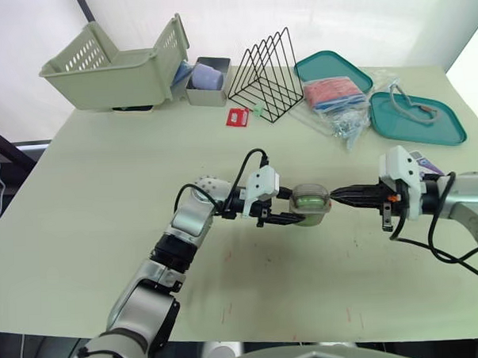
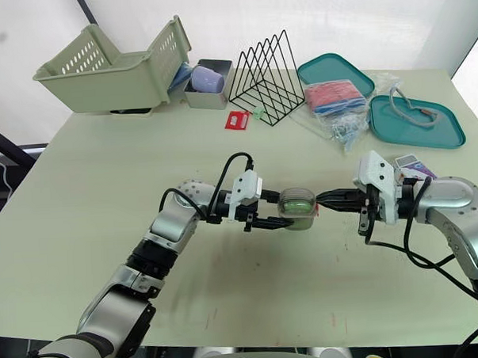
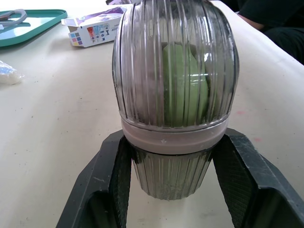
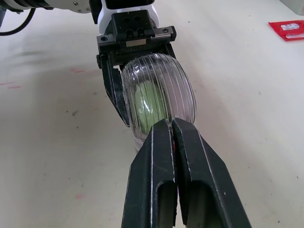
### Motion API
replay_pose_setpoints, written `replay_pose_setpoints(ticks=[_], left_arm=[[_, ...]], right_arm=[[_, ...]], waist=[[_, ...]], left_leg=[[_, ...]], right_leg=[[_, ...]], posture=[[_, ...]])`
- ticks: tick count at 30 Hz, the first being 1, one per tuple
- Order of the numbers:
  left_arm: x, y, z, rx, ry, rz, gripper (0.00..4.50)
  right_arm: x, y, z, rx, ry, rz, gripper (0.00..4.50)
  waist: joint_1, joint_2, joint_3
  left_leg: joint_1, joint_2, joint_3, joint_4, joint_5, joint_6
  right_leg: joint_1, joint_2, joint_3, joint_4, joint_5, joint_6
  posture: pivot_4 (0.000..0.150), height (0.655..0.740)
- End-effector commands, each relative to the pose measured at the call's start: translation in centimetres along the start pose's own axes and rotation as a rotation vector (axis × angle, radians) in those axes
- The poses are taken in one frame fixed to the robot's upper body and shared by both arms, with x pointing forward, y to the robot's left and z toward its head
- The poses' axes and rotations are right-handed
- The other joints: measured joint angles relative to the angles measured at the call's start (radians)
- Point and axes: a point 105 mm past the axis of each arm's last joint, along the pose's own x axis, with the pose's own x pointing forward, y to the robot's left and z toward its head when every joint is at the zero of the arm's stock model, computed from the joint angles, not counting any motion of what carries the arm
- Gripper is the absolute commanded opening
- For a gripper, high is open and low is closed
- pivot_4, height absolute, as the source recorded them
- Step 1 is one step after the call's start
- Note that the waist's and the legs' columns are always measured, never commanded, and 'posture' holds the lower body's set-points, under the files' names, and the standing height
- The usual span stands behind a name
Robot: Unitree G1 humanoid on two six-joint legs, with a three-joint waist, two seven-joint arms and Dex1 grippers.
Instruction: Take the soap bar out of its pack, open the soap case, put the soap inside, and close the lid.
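Soap bar [image 3: 183,85]: green blur only, warped by ribbed lid of soap case [image 3: 173,66]; edges unclear. Case's lower half part hid betw. left hand [image 3: 174,142] fingers. Right hand [image 4: 172,126] tips cover case rim; contact can't tell. Soap pack [image 3: 95,29]: print too small to read. Red card [image 1: 237,117]: same. Grey bin [image 1: 207,95]: contents part hid by basket [image 1: 108,82].
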Motion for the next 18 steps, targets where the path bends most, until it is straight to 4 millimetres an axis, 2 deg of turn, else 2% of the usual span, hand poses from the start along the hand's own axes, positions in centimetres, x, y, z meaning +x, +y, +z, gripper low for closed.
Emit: replay_pose_setpoints(ticks=[1,18], left_arm=[[-0.01,0.04,0.93,0.031,-0.022,0.001,2.02],[0.2,-0.1,0.93,0.033,-0.025,-0.003,2.02]], right_arm=[[0.1,0.49,0.88,-0.027,-0.022,0.02,0.11],[-0.6,0.04,0.55,-0.028,-0.003,-0.005,0.11]], waist=[[0.0,0.0,0.0],[0.0,0.0,0.0]], left_leg=[[0.0,0.0,0.0,0.0,0.0,0.0],[0.0,0.0,0.0,0.0,0.0,0.0]], right_leg=[[0.0,0.0,0.0,0.0,0.0,0.0],[0.0,0.0,0.0,0.0,0.0,0.0]], posture=[[0.15,0.74],[0.15,0.74]])
